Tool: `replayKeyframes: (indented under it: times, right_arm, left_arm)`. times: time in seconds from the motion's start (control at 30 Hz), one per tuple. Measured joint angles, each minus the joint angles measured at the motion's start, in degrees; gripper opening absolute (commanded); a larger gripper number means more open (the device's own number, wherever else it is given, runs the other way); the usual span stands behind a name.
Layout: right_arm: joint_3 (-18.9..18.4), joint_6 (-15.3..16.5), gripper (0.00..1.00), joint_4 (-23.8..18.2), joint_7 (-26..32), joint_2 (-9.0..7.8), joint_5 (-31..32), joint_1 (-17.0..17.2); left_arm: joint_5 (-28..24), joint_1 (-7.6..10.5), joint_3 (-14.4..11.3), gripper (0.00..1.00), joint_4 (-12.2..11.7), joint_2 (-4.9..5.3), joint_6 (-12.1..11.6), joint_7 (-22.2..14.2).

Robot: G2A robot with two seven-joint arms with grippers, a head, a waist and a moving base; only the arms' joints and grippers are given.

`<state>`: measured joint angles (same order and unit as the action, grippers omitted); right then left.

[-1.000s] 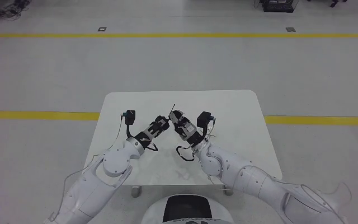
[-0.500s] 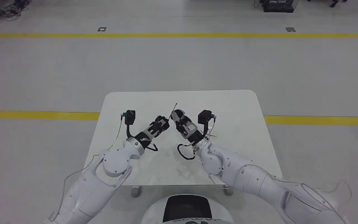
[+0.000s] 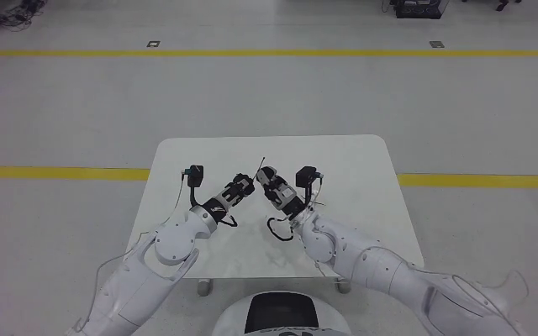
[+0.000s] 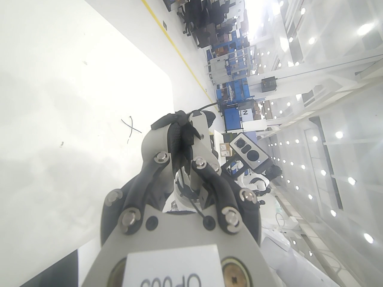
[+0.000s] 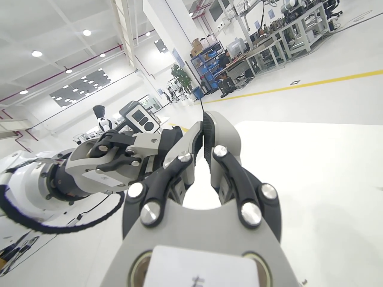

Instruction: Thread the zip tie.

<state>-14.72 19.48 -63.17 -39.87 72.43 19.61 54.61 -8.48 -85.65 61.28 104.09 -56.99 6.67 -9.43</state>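
Note:
Both grippers meet fingertip to fingertip above the middle of the white table (image 3: 353, 168). My right gripper (image 5: 203, 126) is shut on a thin black zip tie (image 5: 201, 105), whose free tip (image 3: 261, 161) pokes out past the fingers. My left gripper (image 4: 179, 122) is also shut, pads pressed together, right beside the right gripper (image 4: 203, 120). A thin strand of the tie (image 4: 205, 107) sticks out from the right gripper's fingertips. In the top view the left gripper (image 3: 245, 185) and the right gripper (image 3: 265, 178) almost touch. The tie's head is hidden between the pads.
Two loose black zip ties (image 4: 130, 126) lie crossed on the tabletop beyond the grippers. A black cable loop (image 3: 276, 228) hangs under the right wrist. The table's rounded corner (image 4: 167, 76) is near.
The zip tie's free tip swung slightly right and back. Both grippers stay shut and have hardly moved.

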Motion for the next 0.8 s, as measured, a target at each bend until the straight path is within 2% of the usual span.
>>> replayKeyframes:
  times: [0.8]
  right_arm:
    - [0.79, 0.0, 0.0, 0.67, 0.94, 0.41, -0.04, -0.6]
  left_arm:
    - [0.0, 0.0, 0.0, 0.0, 0.0, 0.0, 0.0, 0.0]
